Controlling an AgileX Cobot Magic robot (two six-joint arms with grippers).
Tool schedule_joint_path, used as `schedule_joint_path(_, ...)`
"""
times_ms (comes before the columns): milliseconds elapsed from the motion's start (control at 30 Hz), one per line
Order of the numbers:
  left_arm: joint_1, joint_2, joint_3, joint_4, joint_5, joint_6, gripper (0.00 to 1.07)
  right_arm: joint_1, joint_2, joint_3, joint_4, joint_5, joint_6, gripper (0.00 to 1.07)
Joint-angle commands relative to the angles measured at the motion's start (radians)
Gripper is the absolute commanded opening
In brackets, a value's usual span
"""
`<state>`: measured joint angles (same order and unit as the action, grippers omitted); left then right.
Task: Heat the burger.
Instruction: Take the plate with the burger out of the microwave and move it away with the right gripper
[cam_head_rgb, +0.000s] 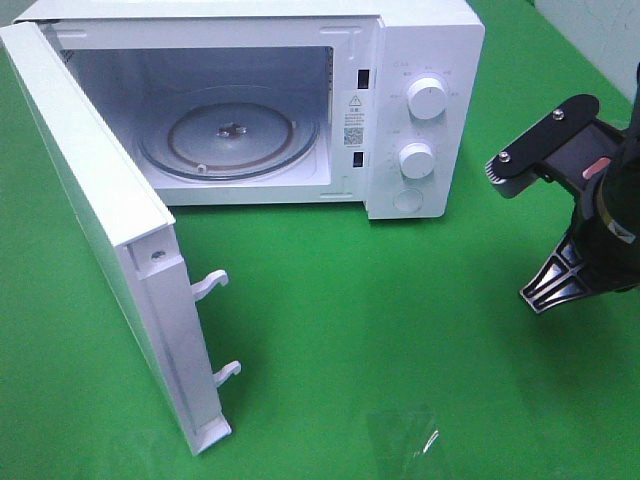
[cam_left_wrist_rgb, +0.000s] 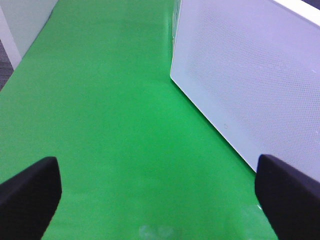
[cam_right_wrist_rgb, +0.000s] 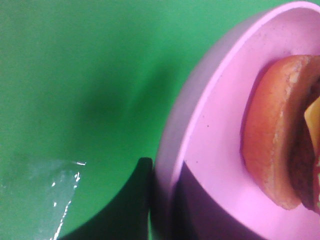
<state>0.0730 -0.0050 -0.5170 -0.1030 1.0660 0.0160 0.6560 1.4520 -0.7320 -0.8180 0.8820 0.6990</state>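
Observation:
The burger (cam_right_wrist_rgb: 272, 135), with a glossy brown bun and a yellow cheese edge, lies on a pink plate (cam_right_wrist_rgb: 215, 125) in the right wrist view. My right gripper (cam_right_wrist_rgb: 167, 205) is shut on the plate's rim, one dark finger (cam_right_wrist_rgb: 142, 200) outside it and the other inside. The high view shows only my right arm (cam_head_rgb: 585, 190) at the right edge; burger and plate are out of that view. My left gripper (cam_left_wrist_rgb: 160, 200) is open, its fingertips (cam_left_wrist_rgb: 30, 195) wide apart over green cloth, with nothing between them.
The white microwave (cam_head_rgb: 420, 100) stands at the back with its door (cam_head_rgb: 100, 230) swung wide open to the left and its glass turntable (cam_head_rgb: 230, 130) bare. A white perforated panel (cam_left_wrist_rgb: 250, 85) lies close beside my left gripper. A clear film patch (cam_head_rgb: 405, 440) lies near the front edge.

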Motion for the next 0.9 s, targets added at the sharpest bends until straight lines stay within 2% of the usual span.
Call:
schedule_joint_path(33, 0.002, -0.004, 0.001, -0.002, -0.001, 0.0, 1.0, -0.004, 0.011, -0.011, -0.076, 0.031, 0.052, 0.0)
schedule_joint_path(167, 0.002, -0.004, 0.001, -0.002, -0.001, 0.0, 1.0, -0.004, 0.046, -0.011, -0.078, 0.038, 0.081, 0.0)
schedule_joint_path(300, 0.002, -0.004, 0.001, -0.002, -0.001, 0.0, 1.0, -0.046, 0.081, -0.011, -0.064, 0.044, 0.11, 0.0)
schedule_joint_path(433, 0.002, -0.004, 0.001, -0.002, -0.001, 0.0, 1.0, -0.125, 0.129, -0.009, -0.058, 0.016, 0.113, 0.0)
schedule_joint_path(900, 0.002, -0.004, 0.001, -0.002, -0.001, 0.0, 1.0, -0.243, 0.284, -0.009, -0.062, -0.07, 0.272, 0.01)
